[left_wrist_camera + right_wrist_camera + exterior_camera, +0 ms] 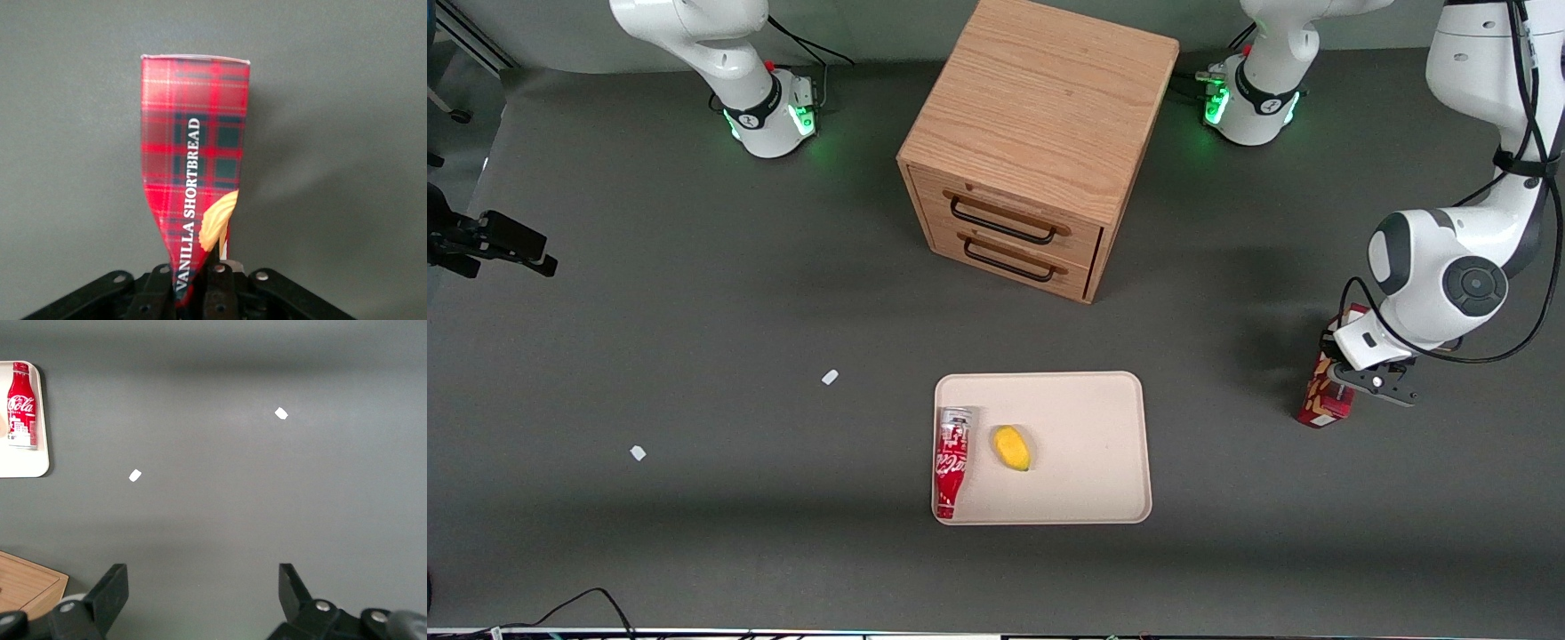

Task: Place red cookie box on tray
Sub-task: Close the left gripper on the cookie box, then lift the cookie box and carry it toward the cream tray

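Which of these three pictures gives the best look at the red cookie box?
The left wrist view: the red cookie box fills it, tartan and "Vanilla Shortbread" lettering readable, its end pinched in the gripper. The front view shows it small, partly hidden by the arm, off the tray. The right wrist view misses it.

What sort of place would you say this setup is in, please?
Probably a robotics lab bench. A grey mat-covered table bears staged props: a wooden two-drawer cabinet and a beige rectangular tray. The left arm's gripper, toward the working arm's end of the table, is shut on the red tartan cookie box.
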{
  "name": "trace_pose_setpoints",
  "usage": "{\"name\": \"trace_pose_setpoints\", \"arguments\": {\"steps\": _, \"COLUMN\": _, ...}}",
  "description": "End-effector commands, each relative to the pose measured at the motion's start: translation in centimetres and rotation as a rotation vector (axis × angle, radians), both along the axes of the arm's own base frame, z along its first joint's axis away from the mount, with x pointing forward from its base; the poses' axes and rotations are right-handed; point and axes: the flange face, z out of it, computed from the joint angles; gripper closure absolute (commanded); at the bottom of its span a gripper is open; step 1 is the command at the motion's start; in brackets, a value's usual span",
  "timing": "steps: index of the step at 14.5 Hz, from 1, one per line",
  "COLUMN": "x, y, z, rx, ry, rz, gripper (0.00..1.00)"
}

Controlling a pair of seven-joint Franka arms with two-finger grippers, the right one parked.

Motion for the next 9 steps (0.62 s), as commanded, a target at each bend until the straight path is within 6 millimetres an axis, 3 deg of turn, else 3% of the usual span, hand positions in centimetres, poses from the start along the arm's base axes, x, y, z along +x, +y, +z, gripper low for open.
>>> {"name": "trace_pose_setpoints", "arguments": {"steps": 1, "x": 0.7, "y": 0.1, "z": 2.3, "rx": -0.002, "ry": 0.024, "rz": 0.005, "gripper": 1.00}}
{"name": "trace_pose_setpoints", "arguments": {"steps": 3, "x": 1.4, "y": 0.1, "z": 4.2, "rx": -0.018, "ry": 0.019, "rz": 0.029, "gripper": 1.00}}
{"name": "trace_pose_setpoints", "arguments": {"steps": 5, "x": 2.7, "y": 0.0, "z": 7.7, "rx": -0.017, "ry": 0.039, "rz": 0.035, "gripper": 1.00}}
{"name": "trace_pose_setpoints", "arguments": {"steps": 7, "x": 4.0, "y": -0.5, "z": 12.7, "rx": -0.018, "ry": 0.050, "rz": 0.049, "gripper": 1.00}}
{"name": "trace_pose_setpoints", "arguments": {"steps": 9, "x": 5.2, "y": -3.0, "z": 17.7, "rx": -0.040, "ry": 0.063, "rz": 0.097, "gripper": 1.00}}
